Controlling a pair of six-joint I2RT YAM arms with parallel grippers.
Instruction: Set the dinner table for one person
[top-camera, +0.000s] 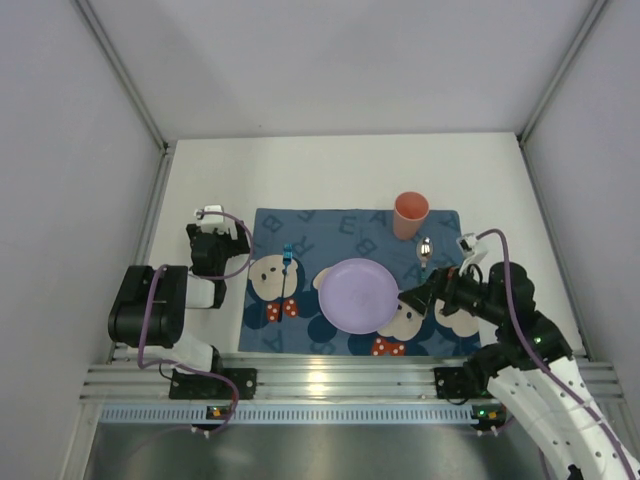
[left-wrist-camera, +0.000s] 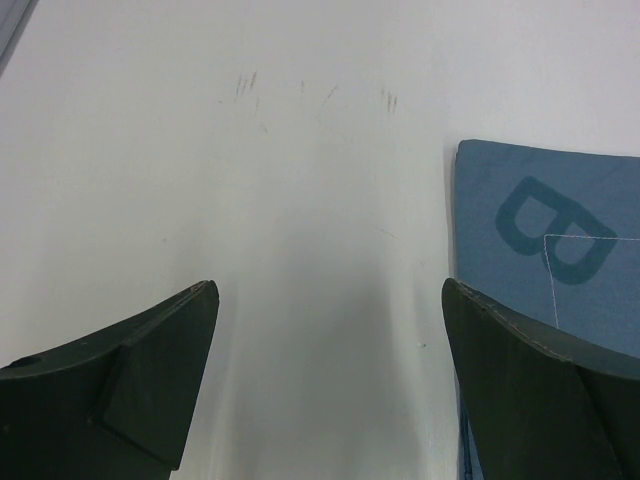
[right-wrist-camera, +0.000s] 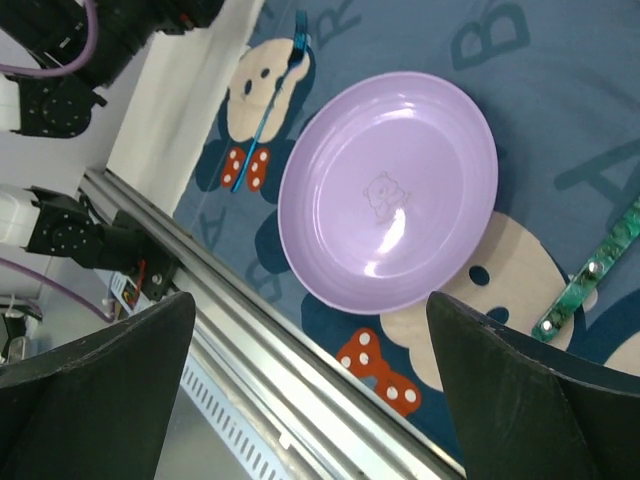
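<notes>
The white dinner table (top-camera: 330, 170) carries a dark-blue cartoon mat (top-camera: 300, 225). On the mat lie a purple plate (top-camera: 358, 294), a blue fork (top-camera: 288, 268) to its left, a spoon with a green handle (top-camera: 425, 250) to its right, and an orange cup (top-camera: 410, 214) at the far right. My left gripper (top-camera: 225, 232) is open and empty over bare table (left-wrist-camera: 300, 200), just left of the mat's far corner (left-wrist-camera: 540, 230). My right gripper (top-camera: 418, 300) is open and empty, above the plate's near right edge. The right wrist view shows the plate (right-wrist-camera: 390, 205), fork (right-wrist-camera: 265, 110) and spoon handle (right-wrist-camera: 590, 280).
A ribbed aluminium rail (top-camera: 330, 375) runs along the near edge, also in the right wrist view (right-wrist-camera: 280, 360). White walls enclose the table on the left, back and right. The left arm (right-wrist-camera: 80, 50) stands beside the mat's left edge.
</notes>
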